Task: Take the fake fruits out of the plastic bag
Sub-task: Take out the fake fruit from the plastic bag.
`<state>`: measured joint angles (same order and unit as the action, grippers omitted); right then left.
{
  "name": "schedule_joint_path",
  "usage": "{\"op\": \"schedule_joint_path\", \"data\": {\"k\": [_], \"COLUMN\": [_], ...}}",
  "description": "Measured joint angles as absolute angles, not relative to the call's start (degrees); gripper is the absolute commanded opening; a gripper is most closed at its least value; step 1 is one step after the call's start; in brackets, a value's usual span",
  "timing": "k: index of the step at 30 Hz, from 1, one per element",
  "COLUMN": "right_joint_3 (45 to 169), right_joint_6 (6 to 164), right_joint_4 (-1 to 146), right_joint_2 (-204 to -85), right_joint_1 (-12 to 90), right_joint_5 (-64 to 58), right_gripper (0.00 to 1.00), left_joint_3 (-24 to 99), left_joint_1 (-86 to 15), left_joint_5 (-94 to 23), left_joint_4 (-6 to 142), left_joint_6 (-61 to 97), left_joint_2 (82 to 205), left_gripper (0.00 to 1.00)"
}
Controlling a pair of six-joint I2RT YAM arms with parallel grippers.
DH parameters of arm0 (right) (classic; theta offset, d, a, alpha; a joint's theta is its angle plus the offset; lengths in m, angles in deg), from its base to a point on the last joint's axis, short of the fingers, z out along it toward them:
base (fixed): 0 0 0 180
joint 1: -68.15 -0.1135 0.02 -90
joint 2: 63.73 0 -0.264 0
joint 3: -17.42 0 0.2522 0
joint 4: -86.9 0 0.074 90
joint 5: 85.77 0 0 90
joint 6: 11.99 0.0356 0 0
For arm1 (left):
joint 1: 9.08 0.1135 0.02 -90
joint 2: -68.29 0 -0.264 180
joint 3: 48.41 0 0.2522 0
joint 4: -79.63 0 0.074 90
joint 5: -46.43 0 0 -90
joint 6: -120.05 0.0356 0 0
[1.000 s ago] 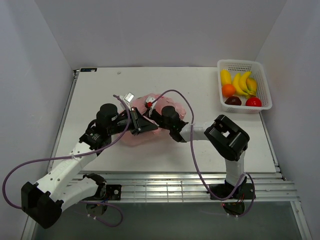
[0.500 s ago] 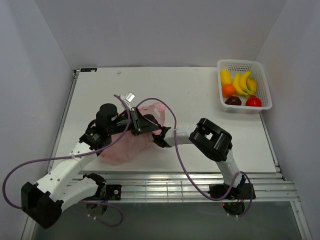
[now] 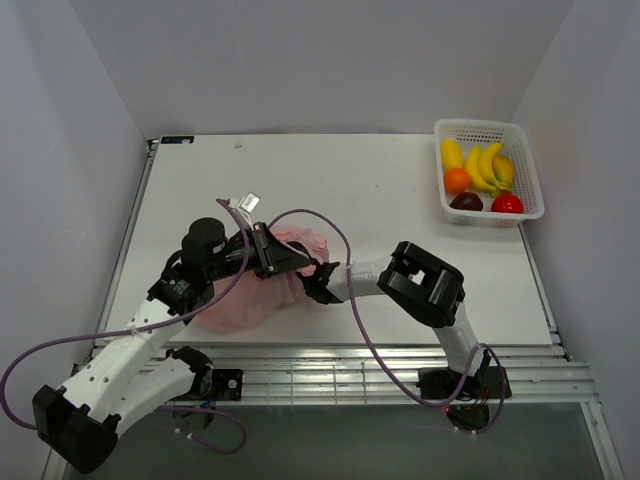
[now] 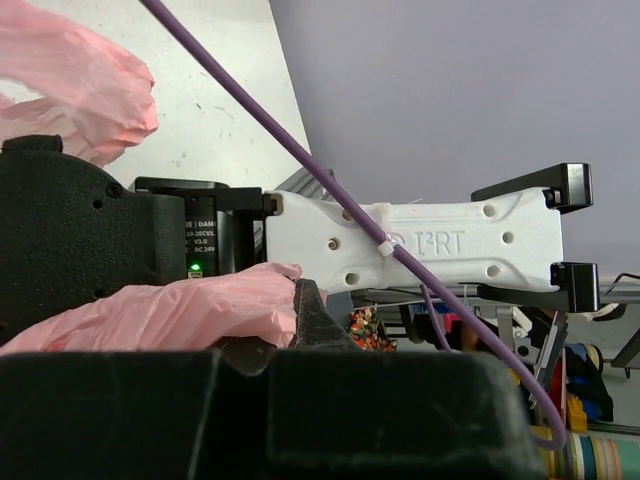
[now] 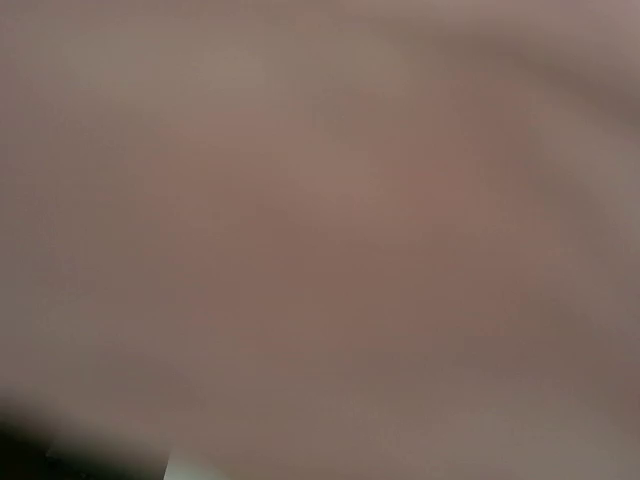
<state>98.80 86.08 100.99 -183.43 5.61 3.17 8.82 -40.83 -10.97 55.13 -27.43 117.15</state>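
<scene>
Seeing left pincer pinched shut on plastic bag near its top, bag sagging onto table below-left of it. Right pincer pressed into bag's right side (my wrist view only pink blur); spread I cannot tell. Fake fruits sit in basket, far right corner, well apart.

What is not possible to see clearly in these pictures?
- Top view: inside of the plastic bag, hidden by its film and arms.
- Right wrist view: only pink blur, bag against the lens.
- right gripper: fingers buried in the bag.
</scene>
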Motion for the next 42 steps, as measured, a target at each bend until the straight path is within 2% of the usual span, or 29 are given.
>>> {"op": "schedule_joint_path", "data": {"k": [2,14,17,25,32,37,42], "right_joint_3": [98.08,89.38,87.69,77.16,72.83,72.63,73.81], "right_joint_6": [86.17,86.85,86.76,87.29,89.76,91.53,90.43], "right_joint_4": [99.64,95.46,91.99,81.6,76.05,76.14,75.42], "right_joint_2": [-182.22,-161.9,-157.33,-144.15,-127.91,-121.81,-120.48], "right_joint_1": [5.33,5.81,5.83,6.75,13.28,19.64,20.3], "right_joint_5": [4.35,10.36,11.35,16.9,20.72,19.44,11.85], "right_gripper": [0.32,0.25,0.21,0.2,0.21,0.21,0.22], "left_joint_3": [8.4,3.27,3.2,2.57,2.59,2.57,2.24], "left_joint_1": [-40.83,-41.09,-41.24,-41.7,-41.38,-41.29,-41.29], "left_joint_5": [-11.54,-13.77,-14.12,-13.64,-15.76,-15.67,-15.39], "left_joint_4": [54.89,54.15,54.91,57.86,57.66,57.77,58.71], "left_joint_6": [-27.47,-28.94,-28.98,-29.57,-28.48,-27.67,-27.65], "left_joint_2": [116.41,113.35,113.24,115.16,117.18,118.09,119.56], "left_gripper": [0.0,0.0,0.0,0.0,0.0,0.0,0.0]}}
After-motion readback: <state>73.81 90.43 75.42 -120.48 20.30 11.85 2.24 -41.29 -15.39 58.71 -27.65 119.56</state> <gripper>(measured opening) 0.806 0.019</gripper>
